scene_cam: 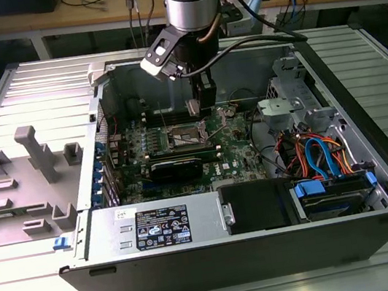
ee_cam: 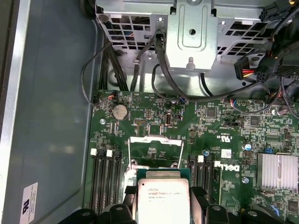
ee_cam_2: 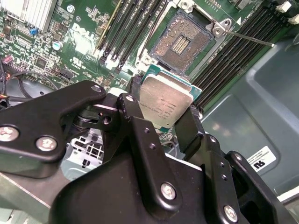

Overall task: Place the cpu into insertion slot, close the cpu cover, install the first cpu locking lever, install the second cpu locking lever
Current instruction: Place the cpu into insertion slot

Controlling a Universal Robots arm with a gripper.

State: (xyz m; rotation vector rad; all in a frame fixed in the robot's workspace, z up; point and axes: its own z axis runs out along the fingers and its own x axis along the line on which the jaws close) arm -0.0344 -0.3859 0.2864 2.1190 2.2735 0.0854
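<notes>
exterior view first: gripper (scene_cam: 198, 104) hangs inside the open computer case (scene_cam: 270, 255), just above the insertion slot (scene_cam: 187, 138). a small grey bit at its tips looks like the cpu (scene_cam: 192, 106), but it's tiny from here and i can't make out the grip. on the near side of the slot sits the power supply (scene_cam: 159, 228) with a black-and-white label, and well off to the exterior view's left of the slot lies a grey plastic tray (scene_cam: 28, 172).

second wrist view settles it: black fingers (ee_cam_2: 190, 122) are clamped on two opposite edges of the cpu (ee_cam_2: 166, 100), silver top facing the camera, green rim showing. it's held tilted, close to the insertion slot (ee_cam_2: 180, 44) but not in it. the slot lies uncovered, its contact field bare, with memory slots (ee_cam_2: 135, 28) on both sides of it. a thin lever rod (ee_cam_2: 247, 37) sticks out from the slot's corner. there's a white sticker (ee_cam_2: 259, 158) on the case wall, print too small for me.

first wrist view looks over the cpu (ee_cam: 162, 200), which is cut off at the frame edge and hides most of the slot. just beyond it, the cpu cover (ee_cam: 156, 138) stands up open, board visible through its window. farther from the slot are a coin cell (ee_cam: 120, 111) and a metal drive cage (ee_cam: 191, 28), with a finned heatsink (ee_cam: 277, 170) off to one side. the chip's top has faint print.
</notes>
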